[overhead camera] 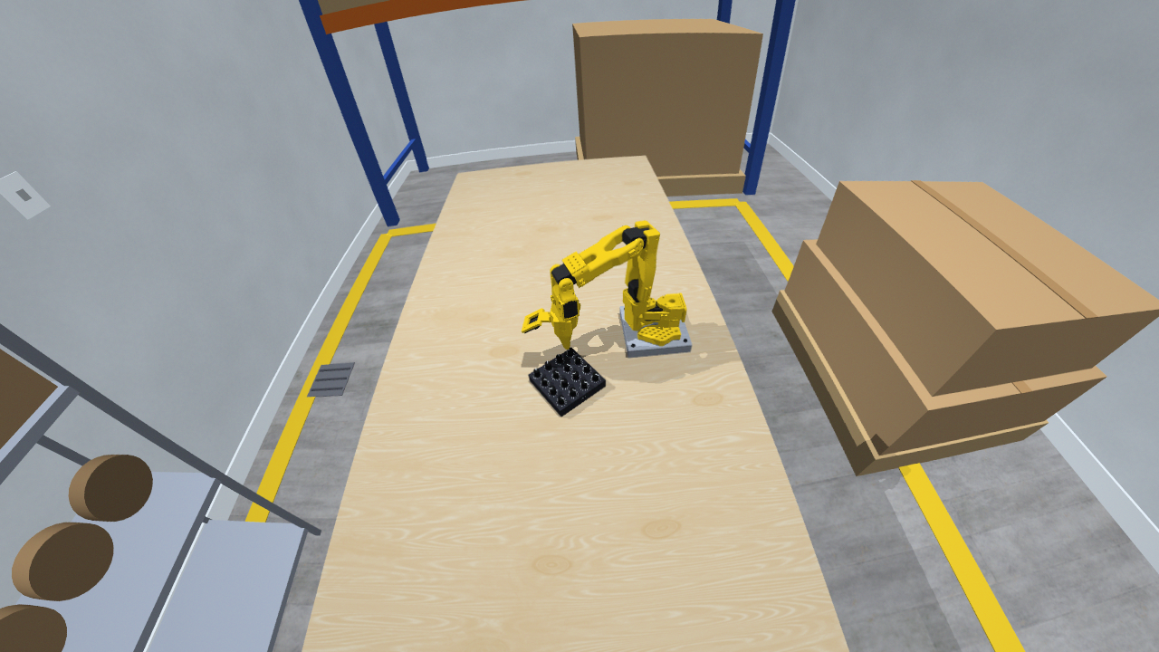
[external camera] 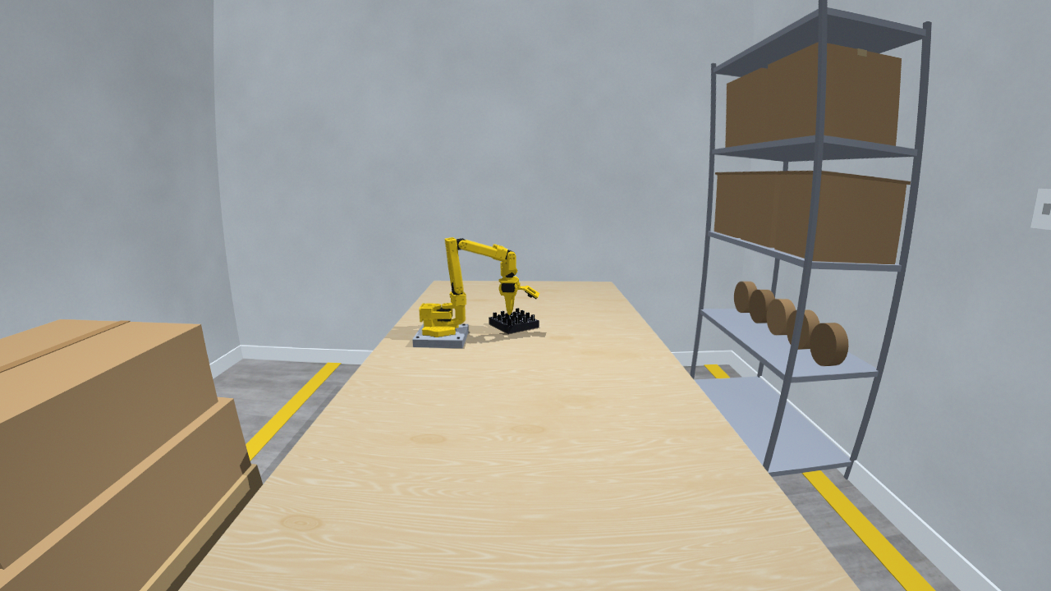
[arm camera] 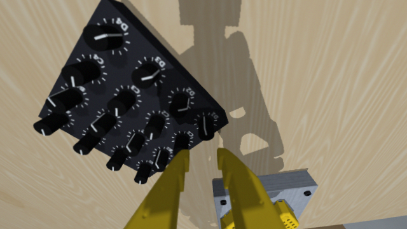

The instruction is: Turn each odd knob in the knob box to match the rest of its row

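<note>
The black knob box (overhead camera: 561, 411) (external camera: 508, 329) (arm camera: 121, 60) lies on the table, turned cornerwise. In the wrist view knobs D4 (arm camera: 103, 41), D3 (arm camera: 144, 81) and D2 (arm camera: 178, 105) have lines pointing right, near their labels. The line of knob D1 (arm camera: 205, 130) points up, left of its label. Lines in row B look alike; so do those in row A and on C4, C3 and C2. Knob C1 (arm camera: 181, 141) is partly hidden behind a fingertip, its line unseen. My gripper (overhead camera: 567, 346) (external camera: 510, 310) (arm camera: 203, 150) is slightly open and empty, above the box's D1 corner.
The arm's grey base plate (overhead camera: 657, 349) (external camera: 439, 342) (arm camera: 264, 184) stands beside the box on the wooden table (overhead camera: 518, 503) (external camera: 514, 499). Cardboard boxes (overhead camera: 956, 324) and a metal shelf (external camera: 815, 139) stand off the table. The arm's shadow falls beside the box.
</note>
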You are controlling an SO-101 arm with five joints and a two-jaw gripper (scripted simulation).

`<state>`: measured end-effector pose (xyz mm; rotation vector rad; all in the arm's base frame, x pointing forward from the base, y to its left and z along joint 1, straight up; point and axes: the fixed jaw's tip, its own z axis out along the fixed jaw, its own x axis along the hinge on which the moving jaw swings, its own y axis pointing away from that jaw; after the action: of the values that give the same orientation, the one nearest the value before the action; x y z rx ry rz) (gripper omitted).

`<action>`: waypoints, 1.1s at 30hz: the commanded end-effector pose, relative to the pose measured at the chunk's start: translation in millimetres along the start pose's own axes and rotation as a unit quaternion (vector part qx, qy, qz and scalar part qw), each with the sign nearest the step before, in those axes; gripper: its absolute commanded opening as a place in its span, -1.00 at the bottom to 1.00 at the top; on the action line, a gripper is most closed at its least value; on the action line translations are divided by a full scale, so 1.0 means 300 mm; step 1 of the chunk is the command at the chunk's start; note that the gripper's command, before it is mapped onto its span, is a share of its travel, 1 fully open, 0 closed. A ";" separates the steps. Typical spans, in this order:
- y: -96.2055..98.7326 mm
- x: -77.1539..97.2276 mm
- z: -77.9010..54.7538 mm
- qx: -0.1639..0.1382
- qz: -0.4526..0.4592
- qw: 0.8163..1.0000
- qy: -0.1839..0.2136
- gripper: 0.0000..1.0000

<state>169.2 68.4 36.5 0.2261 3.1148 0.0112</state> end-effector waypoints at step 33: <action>-0.012 0.010 0.031 0.004 0.008 1.000 0.009 -0.81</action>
<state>168.4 67.9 32.4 0.2284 3.1157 0.0105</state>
